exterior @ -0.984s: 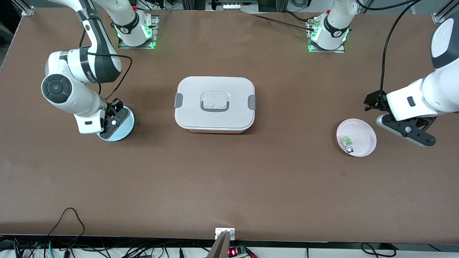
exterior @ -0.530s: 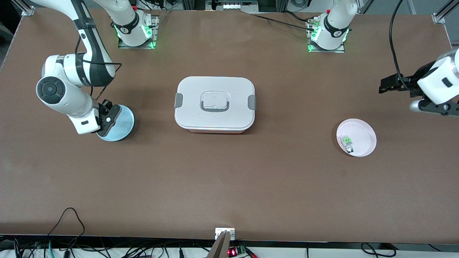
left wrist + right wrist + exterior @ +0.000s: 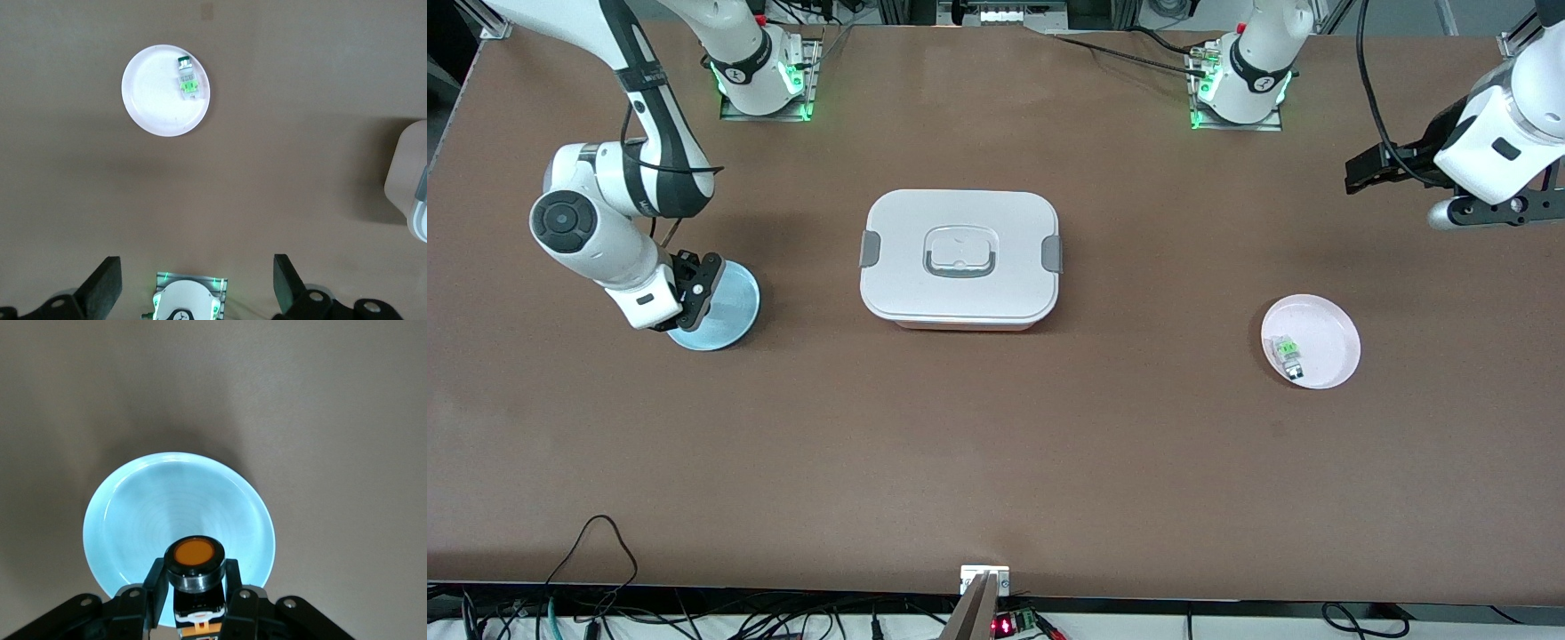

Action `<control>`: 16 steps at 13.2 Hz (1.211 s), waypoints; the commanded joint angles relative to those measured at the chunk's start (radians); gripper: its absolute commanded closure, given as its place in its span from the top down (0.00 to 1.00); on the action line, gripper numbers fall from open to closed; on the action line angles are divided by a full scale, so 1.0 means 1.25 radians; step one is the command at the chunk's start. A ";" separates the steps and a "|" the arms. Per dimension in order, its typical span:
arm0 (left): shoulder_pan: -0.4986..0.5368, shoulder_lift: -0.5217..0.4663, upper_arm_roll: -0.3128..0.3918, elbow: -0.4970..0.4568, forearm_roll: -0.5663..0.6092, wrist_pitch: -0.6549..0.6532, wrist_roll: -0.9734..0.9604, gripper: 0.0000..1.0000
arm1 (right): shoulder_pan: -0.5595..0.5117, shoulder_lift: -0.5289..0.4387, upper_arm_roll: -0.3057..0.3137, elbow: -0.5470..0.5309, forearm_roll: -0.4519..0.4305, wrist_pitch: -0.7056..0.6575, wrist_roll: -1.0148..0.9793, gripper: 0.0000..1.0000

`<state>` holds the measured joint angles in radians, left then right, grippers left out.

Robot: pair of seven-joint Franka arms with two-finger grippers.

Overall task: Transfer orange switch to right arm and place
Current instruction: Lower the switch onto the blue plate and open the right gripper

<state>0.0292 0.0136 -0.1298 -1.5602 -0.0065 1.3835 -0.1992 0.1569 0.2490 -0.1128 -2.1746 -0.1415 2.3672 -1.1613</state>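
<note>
In the right wrist view my right gripper (image 3: pixel 193 577) is shut on the orange switch (image 3: pixel 193 553), a black block with a round orange cap. It holds the switch over the edge of the light blue plate (image 3: pixel 153 513). In the front view that gripper (image 3: pixel 694 298) hangs over the blue plate (image 3: pixel 734 307) at the right arm's end of the table, and the switch is hidden there. My left gripper (image 3: pixel 197 287) is open and empty. It is raised over bare table at the left arm's end (image 3: pixel 1485 209).
A white lidded container (image 3: pixel 960 258) stands mid-table. A pink plate (image 3: pixel 1329 329) holds a small clear-and-green switch (image 3: pixel 1288 351). Both also show in the left wrist view, the plate (image 3: pixel 153 93) and the switch (image 3: pixel 187 79).
My left arm has lifted and swung away from the pink plate toward its end of the table. My right gripper has shifted slightly over the blue plate's edge with the switch still in it.
</note>
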 commanded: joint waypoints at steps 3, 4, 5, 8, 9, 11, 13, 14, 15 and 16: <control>-0.018 -0.038 0.040 -0.055 -0.008 0.080 0.027 1.00 | -0.005 0.005 0.003 -0.042 -0.017 0.059 -0.017 0.25; -0.015 -0.032 0.034 -0.048 -0.008 0.064 0.054 1.00 | -0.005 0.005 0.003 -0.051 -0.017 0.068 -0.017 0.25; -0.011 -0.023 0.033 -0.030 -0.008 0.040 0.096 1.00 | -0.005 0.008 0.003 -0.060 -0.017 0.078 -0.017 0.26; -0.017 -0.018 0.027 -0.018 -0.007 0.026 0.125 1.00 | -0.006 0.019 -0.002 -0.096 -0.017 0.139 -0.018 0.26; -0.017 -0.017 0.024 -0.016 -0.007 0.026 0.127 1.00 | -0.006 0.027 -0.003 -0.100 -0.017 0.159 -0.026 0.26; -0.017 -0.018 0.022 -0.015 -0.007 0.021 0.130 1.00 | -0.011 0.038 -0.009 -0.100 -0.017 0.180 -0.039 0.26; -0.020 -0.017 0.019 -0.006 -0.007 0.020 0.131 1.00 | -0.013 0.039 -0.010 -0.100 -0.016 0.178 -0.032 0.40; -0.020 -0.017 0.019 -0.006 -0.007 0.020 0.131 1.00 | -0.013 0.038 -0.013 -0.099 -0.014 0.172 -0.027 0.49; -0.020 -0.017 0.018 -0.005 -0.006 0.015 0.131 1.00 | -0.013 0.034 -0.018 -0.097 -0.012 0.158 -0.023 0.68; -0.021 -0.017 0.018 -0.004 -0.005 0.011 0.131 1.00 | -0.013 0.025 -0.018 -0.095 -0.008 0.136 -0.014 1.00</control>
<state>0.0077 -0.0045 -0.1080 -1.5846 -0.0065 1.4267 -0.0549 0.1470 0.3057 -0.1319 -2.2893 -0.1450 2.5698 -1.1879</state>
